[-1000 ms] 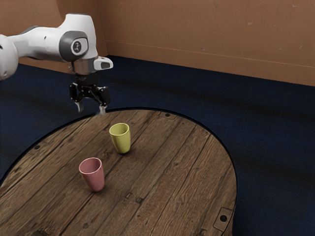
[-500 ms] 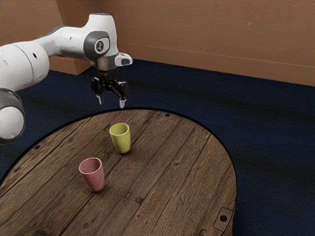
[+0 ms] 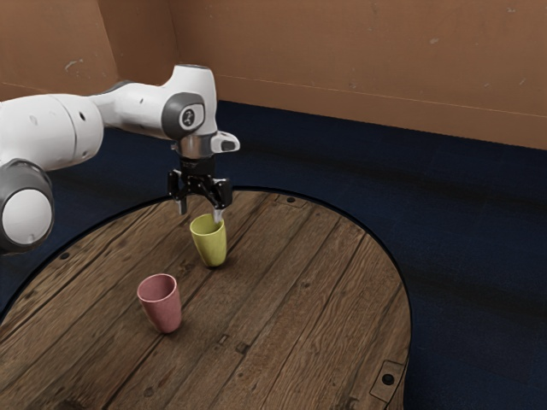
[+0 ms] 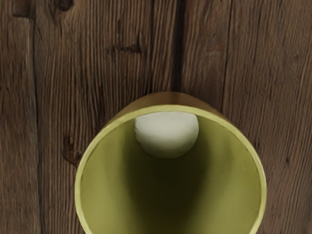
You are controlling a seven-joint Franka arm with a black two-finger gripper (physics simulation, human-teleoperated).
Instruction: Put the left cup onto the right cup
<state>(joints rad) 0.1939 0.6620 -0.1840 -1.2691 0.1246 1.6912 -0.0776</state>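
The yellow-green cup (image 3: 208, 243) is stood upright on the round wooden worktop (image 3: 299, 299), directly beneath the hand (image 3: 201, 213). Over the last second the arm has been swung in from beyond the worktop's far rim and lowered. The hand, earlier well above and behind the cup, has thus been brought down to its mouth, and neither cup has been shifted. The approach can be judged not quite finished and the grasp not yet made, since the hand is spread open with nothing held. In the wrist view one pale fingertip (image 4: 166, 134) is seen inside the cup (image 4: 122, 195), close against its wall, so the rim appears to be straddled. The pink cup (image 3: 160, 303) is stood well apart from the hand, on the exterior camera's side of it, with bare planks between. The worktop's far edge lies just behind the hand, and open room is left above for lifting.
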